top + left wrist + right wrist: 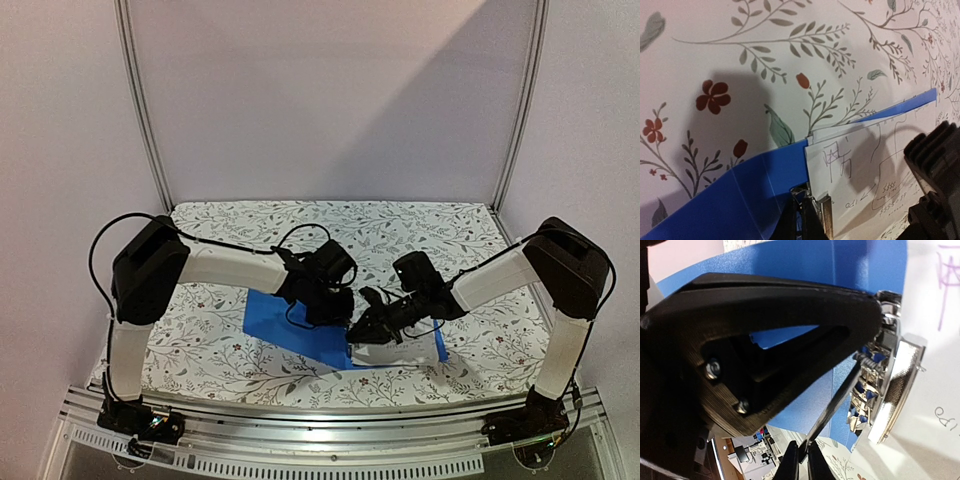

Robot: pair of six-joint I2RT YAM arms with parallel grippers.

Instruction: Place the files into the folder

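Though the files already lie on the open folder at the tabletop's centre, clamping seems left; the right gripper's jaws pinch its lever, the left gripper's look pressed together.

Floral-patterned table — blue folder flat near its front middle, white files at the folder's right end

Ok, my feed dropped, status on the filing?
Status: left gripper and right gripper down at the folder's metal clip, fingertips close together, grip unclear. The files lie on the open folder. Nothing else in the way.
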